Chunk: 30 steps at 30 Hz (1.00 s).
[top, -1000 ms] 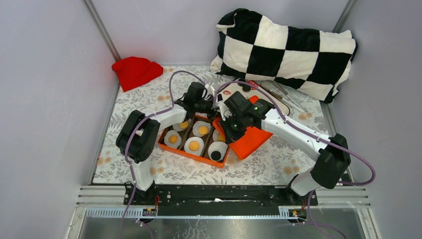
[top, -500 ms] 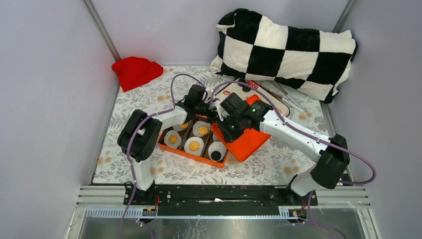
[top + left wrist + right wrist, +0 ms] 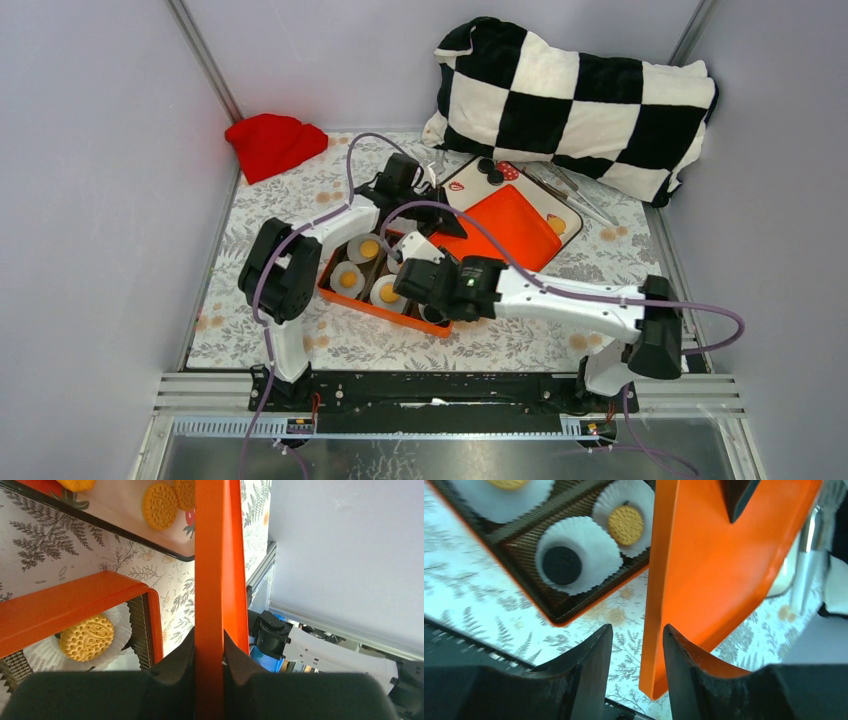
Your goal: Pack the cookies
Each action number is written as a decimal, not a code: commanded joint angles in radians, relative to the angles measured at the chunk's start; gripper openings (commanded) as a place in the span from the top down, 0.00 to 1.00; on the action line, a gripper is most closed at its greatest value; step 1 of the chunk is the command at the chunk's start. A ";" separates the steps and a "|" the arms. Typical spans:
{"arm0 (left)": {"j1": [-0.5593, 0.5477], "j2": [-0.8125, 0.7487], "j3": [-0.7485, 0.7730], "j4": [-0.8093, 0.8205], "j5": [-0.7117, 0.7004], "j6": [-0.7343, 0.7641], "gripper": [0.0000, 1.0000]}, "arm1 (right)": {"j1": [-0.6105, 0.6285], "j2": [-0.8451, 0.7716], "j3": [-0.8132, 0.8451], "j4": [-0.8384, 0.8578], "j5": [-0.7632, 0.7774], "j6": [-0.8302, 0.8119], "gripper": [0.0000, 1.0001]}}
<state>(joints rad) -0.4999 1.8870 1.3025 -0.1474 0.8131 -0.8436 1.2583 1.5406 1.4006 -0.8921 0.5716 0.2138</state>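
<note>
Bright, even light; soft shadows; wrist-view foregrounds blurred.

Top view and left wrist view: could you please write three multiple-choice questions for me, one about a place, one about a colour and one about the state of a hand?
1. Where does the red cloth lie on the table?
A. at the far left corner
B. at the near right corner
C. in the middle

2. What colour is the lid that is held up above the table?
A. blue
B. orange
C. green

3. In what state is the left hand?
A. wide open
B. shut on nothing
C. shut on the edge of the lid

Answers:
1. A, as the top view shows the cloth by the far left post.
2. B, as the lid is bright orange in both views.
3. C, as the left wrist view shows both fingers pressed against the orange edge.
</note>
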 commanded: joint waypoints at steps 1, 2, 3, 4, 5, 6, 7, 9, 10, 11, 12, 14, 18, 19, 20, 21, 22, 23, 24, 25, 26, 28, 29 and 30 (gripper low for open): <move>0.011 -0.019 0.074 -0.142 -0.020 0.058 0.98 | 0.019 0.096 -0.041 -0.086 0.298 0.160 0.51; 0.011 -0.028 0.086 -0.169 -0.031 0.069 0.98 | 0.020 0.111 -0.052 -0.092 0.347 0.181 0.51; 0.011 -0.038 0.089 -0.192 -0.037 0.079 0.98 | 0.020 0.124 -0.064 -0.092 0.390 0.197 0.51; 0.011 -0.048 0.092 -0.215 -0.041 0.088 0.98 | 0.020 0.135 -0.073 -0.088 0.425 0.207 0.51; 0.012 -0.054 0.095 -0.238 -0.045 0.097 0.98 | 0.020 0.150 -0.078 -0.087 0.462 0.218 0.51; 0.013 -0.062 0.096 -0.257 -0.046 0.105 0.98 | 0.020 0.162 -0.083 -0.087 0.478 0.230 0.52; 0.016 -0.070 0.095 -0.275 -0.048 0.112 0.98 | 0.018 0.177 -0.082 -0.092 0.510 0.249 0.53; 0.018 -0.087 0.094 -0.311 -0.066 0.131 0.98 | 0.019 0.207 -0.069 -0.128 0.562 0.315 0.60; 0.020 -0.095 0.094 -0.326 -0.076 0.140 0.98 | 0.019 0.220 -0.060 -0.162 0.593 0.346 0.66; 0.022 -0.103 0.093 -0.339 -0.083 0.146 0.98 | 0.019 0.230 -0.051 -0.194 0.617 0.391 0.74; 0.024 -0.108 0.091 -0.348 -0.087 0.154 0.98 | 0.018 0.237 -0.041 -0.219 0.639 0.421 0.83; 0.031 -0.114 0.093 -0.357 -0.086 0.164 0.95 | 0.018 0.244 -0.016 -0.281 0.667 0.473 0.95; 0.053 -0.119 0.136 -0.348 -0.058 0.170 0.76 | 0.018 0.242 0.031 -0.345 0.666 0.504 1.00; 0.062 -0.129 0.152 -0.338 -0.045 0.164 0.71 | 0.018 0.236 0.037 -0.360 0.665 0.517 1.00; 0.081 -0.144 0.174 -0.324 -0.037 0.155 0.64 | 0.018 0.230 0.042 -0.371 0.660 0.526 1.00; 0.099 -0.164 0.197 -0.316 -0.037 0.145 0.57 | 0.018 0.221 0.044 -0.385 0.657 0.534 1.00; 0.118 -0.184 0.224 -0.312 -0.038 0.137 0.50 | 0.018 0.212 0.044 -0.401 0.654 0.552 1.00; 0.142 -0.204 0.257 -0.313 -0.044 0.125 0.47 | 0.018 0.199 0.044 -0.415 0.652 0.564 1.00; 0.170 -0.222 0.288 -0.329 -0.054 0.114 0.46 | 0.018 0.191 0.046 -0.431 0.650 0.578 1.00; 0.200 -0.241 0.332 -0.345 -0.067 0.098 0.46 | 0.018 0.182 0.054 -0.454 0.649 0.599 1.00; 0.234 -0.274 0.356 -0.362 -0.089 0.079 0.46 | 0.019 0.173 0.066 -0.472 0.645 0.612 1.00; 0.283 -0.344 0.381 -0.398 -0.184 0.070 0.57 | 0.019 0.146 0.118 -0.489 0.625 0.606 1.00; 0.289 -0.385 0.389 -0.427 -0.279 0.086 0.65 | 0.019 0.126 0.155 -0.486 0.611 0.592 1.00; 0.288 -0.422 0.389 -0.457 -0.388 0.106 0.73 | 0.019 0.099 0.200 -0.464 0.586 0.553 1.00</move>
<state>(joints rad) -0.2447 1.6260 1.6360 -0.4953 0.6819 -0.7551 1.2781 1.7649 1.4410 -1.3045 1.1088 0.7437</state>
